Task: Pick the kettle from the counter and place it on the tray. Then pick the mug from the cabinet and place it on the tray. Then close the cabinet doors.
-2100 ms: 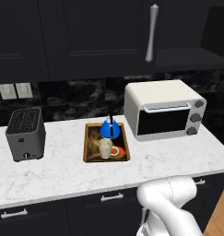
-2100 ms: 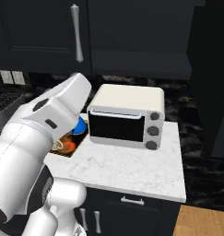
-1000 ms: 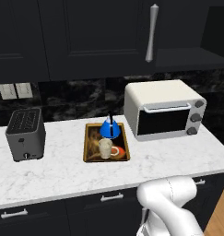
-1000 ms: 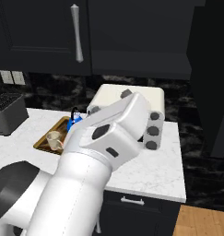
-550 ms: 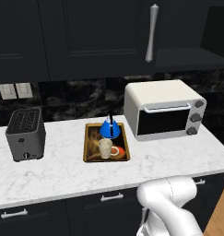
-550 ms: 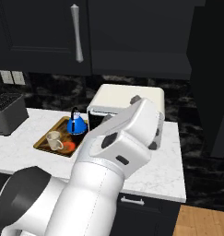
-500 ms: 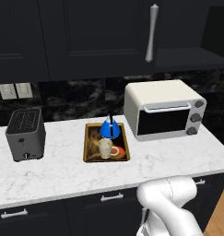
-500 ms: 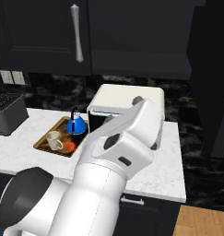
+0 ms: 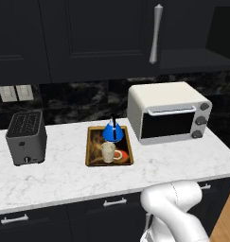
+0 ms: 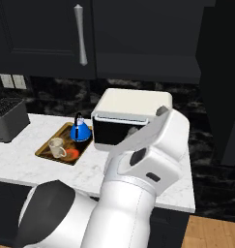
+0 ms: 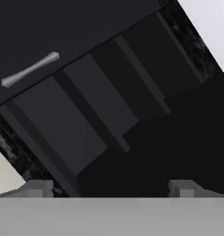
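Note:
The blue kettle and the cream mug both stand on the golden-rimmed tray on the marble counter. Above it hangs the black cabinet, with a panelled door and its silver bar handle. Right of that handle a dark interior shelf shows. My gripper is open with nothing between its fingertips. It faces the open cabinet's dark shelves, beside a closed door with a silver handle. My arm's white link fills the foreground of the right base view.
A white toaster oven stands right of the tray, and a grey toaster left of it. Black drawers with silver handles run under the counter. A tall black panel stands at the far right.
In the right base view my arm has swung rightward across the picture, uncovering the tray. Kettle, mug and tray have not moved. The gripper stays open.

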